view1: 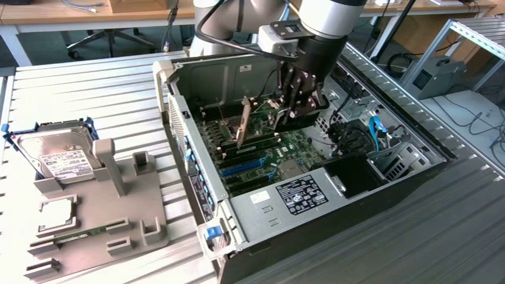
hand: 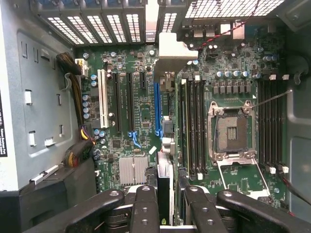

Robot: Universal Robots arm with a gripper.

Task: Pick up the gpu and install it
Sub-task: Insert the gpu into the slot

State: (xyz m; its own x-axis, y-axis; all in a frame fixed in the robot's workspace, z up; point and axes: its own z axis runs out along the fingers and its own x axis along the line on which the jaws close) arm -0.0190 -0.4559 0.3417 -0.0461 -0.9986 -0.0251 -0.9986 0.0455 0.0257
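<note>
The gpu (view1: 246, 123) stands on edge inside the open PC case (view1: 183, 127), over the motherboard (view1: 272, 155) slots — gripper (view1: 298, 105) fingers clamped on it. Seen edge-on from the wrist, near the blue slot (hand: 157, 108). Best kept vertical, bracket aligned to the rear opening.

gpu (hand: 164, 189) seen edge-on, lower part buried behind gripper (hand: 165, 211) fingers, fan side not visible. Gripper itself cut off by frame edge in wrist view. Exterior view: gpu (view1: 245, 123) foot hidden inside case (view1: 261, 228), slot contact impossible to tell. Hard drive (view1: 57, 152) label beside case too small to read.
</note>
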